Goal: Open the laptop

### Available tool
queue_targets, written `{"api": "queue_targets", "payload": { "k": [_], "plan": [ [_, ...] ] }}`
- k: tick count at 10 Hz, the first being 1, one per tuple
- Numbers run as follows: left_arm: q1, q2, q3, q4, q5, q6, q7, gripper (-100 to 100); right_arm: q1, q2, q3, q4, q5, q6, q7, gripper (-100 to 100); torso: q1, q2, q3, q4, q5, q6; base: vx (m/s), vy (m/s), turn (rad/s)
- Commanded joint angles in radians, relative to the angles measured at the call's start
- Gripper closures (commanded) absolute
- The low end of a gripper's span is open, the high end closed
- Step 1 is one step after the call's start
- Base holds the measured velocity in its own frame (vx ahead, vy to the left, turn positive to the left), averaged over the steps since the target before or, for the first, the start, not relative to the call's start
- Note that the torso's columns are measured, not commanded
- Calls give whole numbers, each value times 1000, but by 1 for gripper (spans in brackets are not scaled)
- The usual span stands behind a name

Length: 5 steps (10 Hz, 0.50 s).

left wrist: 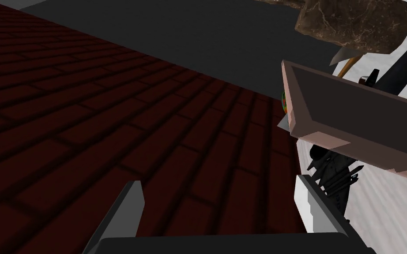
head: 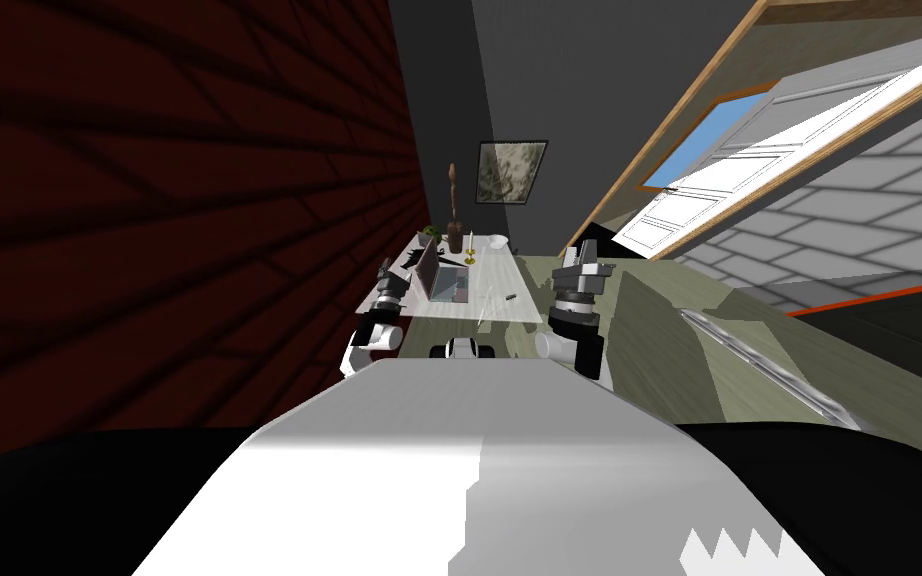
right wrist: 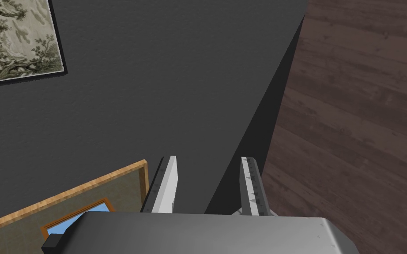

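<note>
1. Far left of the laptop, a dark red brick wall runs along that side of the desk.
2. My left tool hangs just left of the laptop, at the wall-side edge of the desk. In its wrist view the two fingers stand wide apart with nothing between them, and brick shows through the gap.
3. The laptop sits on the left half of the desk, close to the wall. Its lid is raised off the base at a slant, and the dark screen is framed in pale pink. The lid's near corner lies just outside my left tool's gap, close to one finger. I cannot tell whether they touch.
4. A tangle of black clutter lies on the desk just under the laptop's raised lid.
5. Behind the laptop, at the far end of the desk, stands a dark vase holding a tall brown piece. A white bowl sits right of the vase.
6. Right of the laptop, a small dark pen-like thing lies on the bare white top.
7. My right tool is raised well to the right of the laptop, past the desk's right edge. Its fingers are parted by a narrower gap and hold nothing.
</note>
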Motion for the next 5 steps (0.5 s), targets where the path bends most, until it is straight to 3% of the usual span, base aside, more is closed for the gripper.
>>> {"api": "queue_targets", "payload": {
  "k": [1, 5],
  "plan": [
    [-14, -14, -8, 11, 13, 76, 12, -100, 0, 0, 0, 0, 0, 0, 0, 0, 0, 0, 0, 0, 0, 0, 8, -10, -7],
    [-37, -36, -14, 40, 35, 170, 32, -100, 0, 0, 0, 0, 0, 0, 0, 0, 0, 0, 0, 0, 0, 0, 7, -9, -5]
  ]
}}
